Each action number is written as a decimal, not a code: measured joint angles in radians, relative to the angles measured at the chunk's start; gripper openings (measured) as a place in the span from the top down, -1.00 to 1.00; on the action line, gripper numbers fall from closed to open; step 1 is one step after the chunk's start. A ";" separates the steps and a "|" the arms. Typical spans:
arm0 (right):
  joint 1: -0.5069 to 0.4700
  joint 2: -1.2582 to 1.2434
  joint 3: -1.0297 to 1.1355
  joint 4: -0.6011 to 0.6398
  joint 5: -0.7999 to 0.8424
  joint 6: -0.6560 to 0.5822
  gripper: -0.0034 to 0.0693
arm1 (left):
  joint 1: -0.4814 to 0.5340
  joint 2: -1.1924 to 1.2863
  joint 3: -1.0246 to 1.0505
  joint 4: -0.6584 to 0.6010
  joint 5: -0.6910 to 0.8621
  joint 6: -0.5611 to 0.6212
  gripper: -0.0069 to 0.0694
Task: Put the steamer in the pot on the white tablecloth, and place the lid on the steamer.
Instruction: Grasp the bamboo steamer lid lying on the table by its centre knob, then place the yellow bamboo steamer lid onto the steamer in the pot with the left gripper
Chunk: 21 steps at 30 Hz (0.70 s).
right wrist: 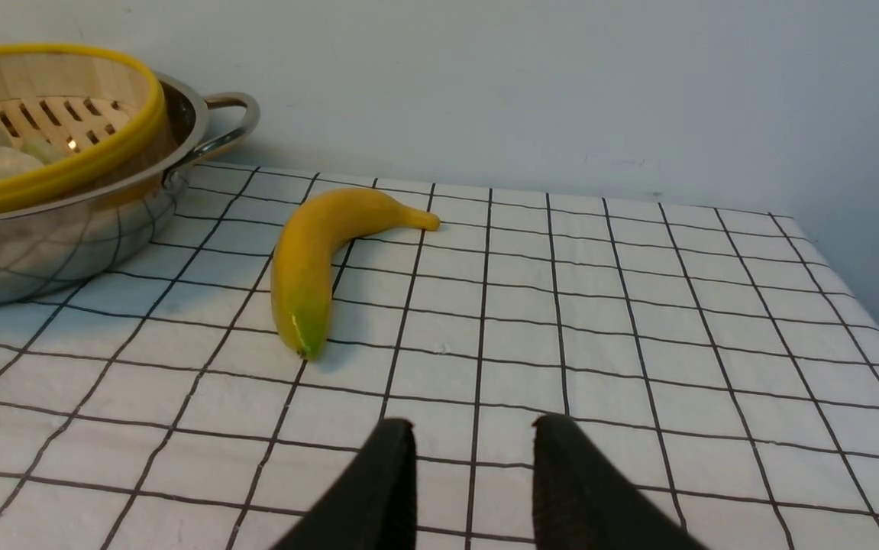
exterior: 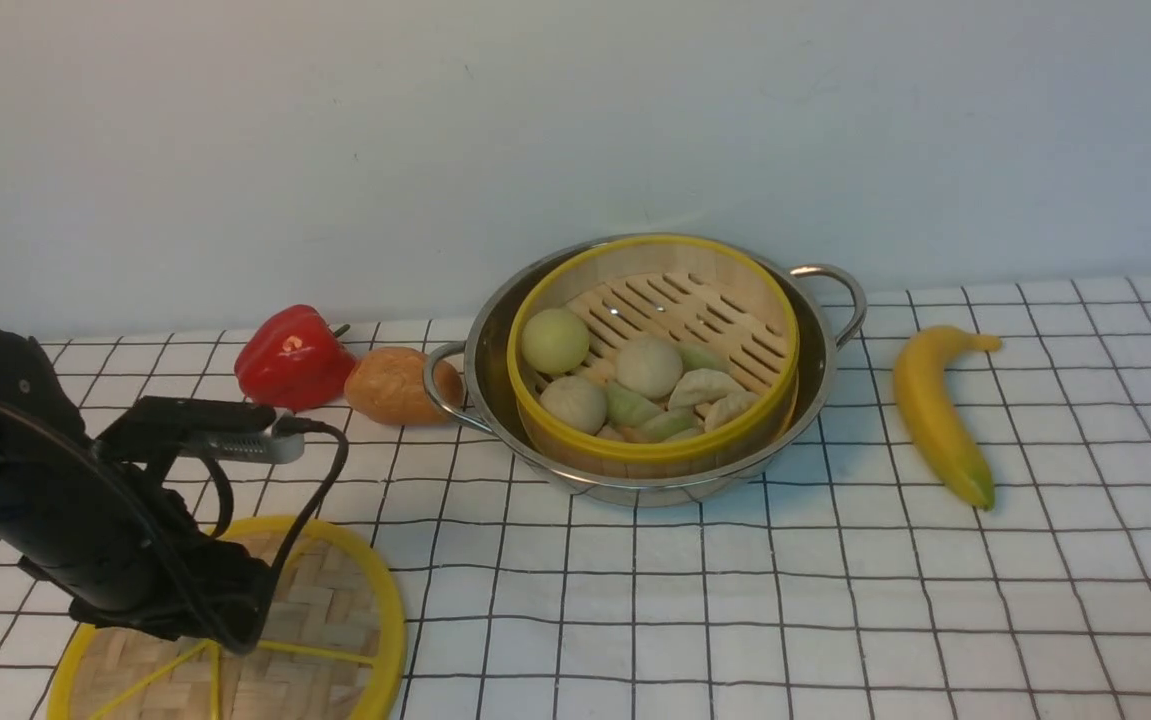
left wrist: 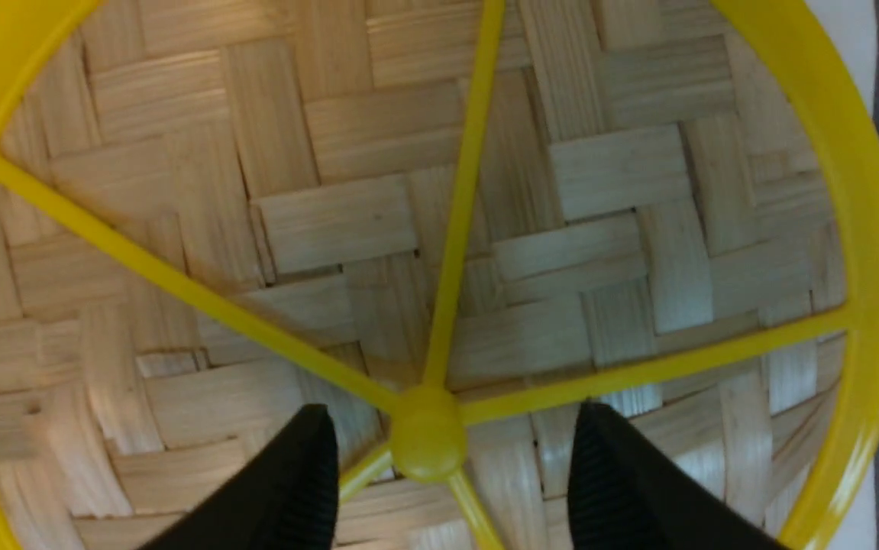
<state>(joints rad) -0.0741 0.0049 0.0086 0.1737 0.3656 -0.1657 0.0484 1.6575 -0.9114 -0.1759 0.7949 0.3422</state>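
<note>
My left arm angles down at the near-left corner of the white tablecloth [exterior: 835,600]. The left tool [left wrist: 450,416] is open, with its fingers [left wrist: 309,473] straddling the yellow hub [left wrist: 428,443] of the lid [exterior: 335,600], close above it; can't tell if they touch the weave. The lid lies flat on the cloth: woven tan bamboo, thick yellow rim, thin yellow spokes. The steamer [exterior: 695,310] sits inside the pot [exterior: 490,350] at centre back, uncovered, buns and dumplings [exterior: 650,365] on its slats. My right tool [right wrist: 473,428] hangs low over the cloth, fingers slightly parted, gripping nothing, the banana [right wrist: 309,260] ahead of it.
</note>
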 joint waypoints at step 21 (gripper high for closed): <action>0.000 0.000 0.000 0.000 -0.001 0.000 0.24 | 0.000 -0.049 -0.205 -0.032 0.254 -0.035 0.50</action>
<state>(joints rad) -0.0741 0.0049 0.0086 0.1737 0.3647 -0.1657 0.0484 1.6085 -1.1160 -0.2081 1.0493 0.3075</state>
